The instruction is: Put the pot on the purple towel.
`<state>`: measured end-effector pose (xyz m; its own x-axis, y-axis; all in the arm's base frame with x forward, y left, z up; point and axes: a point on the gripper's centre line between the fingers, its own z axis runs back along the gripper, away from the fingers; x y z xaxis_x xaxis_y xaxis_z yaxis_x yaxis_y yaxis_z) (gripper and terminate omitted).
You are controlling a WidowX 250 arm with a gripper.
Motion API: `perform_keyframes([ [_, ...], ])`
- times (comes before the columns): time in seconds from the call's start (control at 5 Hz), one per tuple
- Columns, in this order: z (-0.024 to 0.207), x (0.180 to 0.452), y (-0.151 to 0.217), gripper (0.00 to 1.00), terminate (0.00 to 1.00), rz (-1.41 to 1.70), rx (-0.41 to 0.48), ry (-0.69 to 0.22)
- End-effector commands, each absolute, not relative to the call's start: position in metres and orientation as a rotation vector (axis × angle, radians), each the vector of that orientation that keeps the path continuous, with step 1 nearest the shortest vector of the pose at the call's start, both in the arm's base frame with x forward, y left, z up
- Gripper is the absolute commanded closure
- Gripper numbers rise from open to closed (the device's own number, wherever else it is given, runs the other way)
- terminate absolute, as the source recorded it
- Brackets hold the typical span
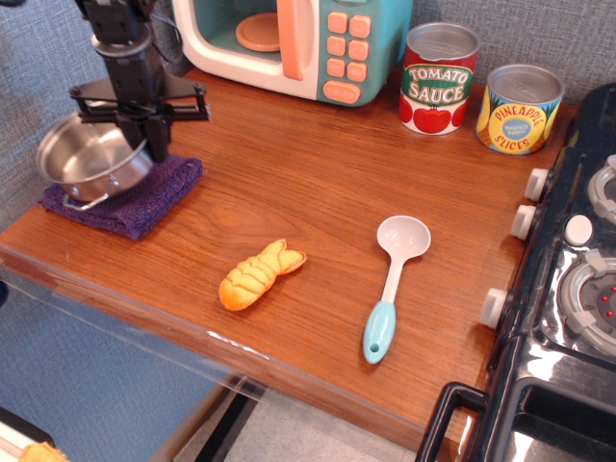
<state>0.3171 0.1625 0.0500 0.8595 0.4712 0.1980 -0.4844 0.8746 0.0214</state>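
Note:
The shiny steel pot (85, 156) with thin wire loop handles sits low over the left part of the purple towel (149, 197), touching or nearly touching it. The towel lies at the counter's left edge. My black gripper (149, 135) comes down from above and is shut on the pot's right rim. One wire handle sticks out at the pot's front. Part of the towel is hidden under the pot.
A teal toy microwave (298, 43) stands at the back. A tomato sauce can (439, 79) and a pineapple can (520, 109) stand at the back right. An orange toy pastry (258, 274) and a white-blue ladle (393, 284) lie mid-counter. A black stove (568, 289) is at the right.

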Motion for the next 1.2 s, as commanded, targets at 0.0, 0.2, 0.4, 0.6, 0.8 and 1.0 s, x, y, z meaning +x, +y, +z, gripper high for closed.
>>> perform_keyframes([
  [0.0,0.054,0.333,0.148,0.0,0.0,0.462,0.078,-0.222],
  [0.2,0.057,0.335,0.144,0.0,0.0,0.443,0.073,-0.229],
  [0.4,0.071,0.336,0.134,0.0,0.0,0.383,0.033,-0.261],
  [0.6,0.089,0.341,0.104,0.0,0.0,0.223,-0.044,-0.287],
  [0.8,0.095,0.343,0.075,0.0,0.0,0.103,-0.073,-0.262],
  [1.0,0.089,0.34,0.049,0.0,0.0,0.045,-0.058,-0.206],
])
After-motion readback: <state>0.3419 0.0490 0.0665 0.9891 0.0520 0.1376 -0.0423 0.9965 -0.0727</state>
